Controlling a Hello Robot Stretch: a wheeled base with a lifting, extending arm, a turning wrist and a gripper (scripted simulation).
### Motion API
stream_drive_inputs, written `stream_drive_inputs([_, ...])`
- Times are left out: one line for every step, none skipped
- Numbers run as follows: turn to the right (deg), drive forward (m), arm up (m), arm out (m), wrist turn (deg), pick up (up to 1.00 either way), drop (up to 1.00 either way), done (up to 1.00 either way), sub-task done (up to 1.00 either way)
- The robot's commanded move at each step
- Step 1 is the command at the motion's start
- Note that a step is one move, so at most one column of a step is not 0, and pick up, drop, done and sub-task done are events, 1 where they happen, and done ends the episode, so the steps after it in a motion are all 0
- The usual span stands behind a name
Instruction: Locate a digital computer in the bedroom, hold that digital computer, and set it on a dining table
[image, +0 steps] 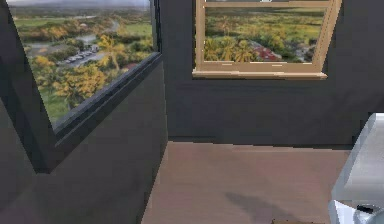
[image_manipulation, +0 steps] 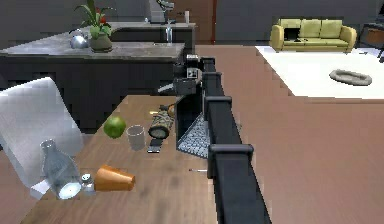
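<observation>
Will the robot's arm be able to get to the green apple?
Probably yes. The arm reaches out over the table, and the apple sits uncovered nearby, though a cup and the laptop stand between them.

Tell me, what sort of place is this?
Probably an open-plan home's dining and living area: a wooden dining table, a dark counter with a potted plant, and a yellow sofa on a pale rug.

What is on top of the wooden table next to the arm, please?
A green apple, a clear cup, a glass bottle, an orange cone and an open laptop are there. The arm hides part of the laptop and of the table.
</observation>
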Motion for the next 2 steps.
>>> stream_drive_inputs([0.0,0.00,0.04,0.00,0.0,0.00,0.00,0.00,0.00])
stream_drive_inputs([0.0,0.00,0.00,-0.08,0.0,0.00,0.00,0.00,0.00])
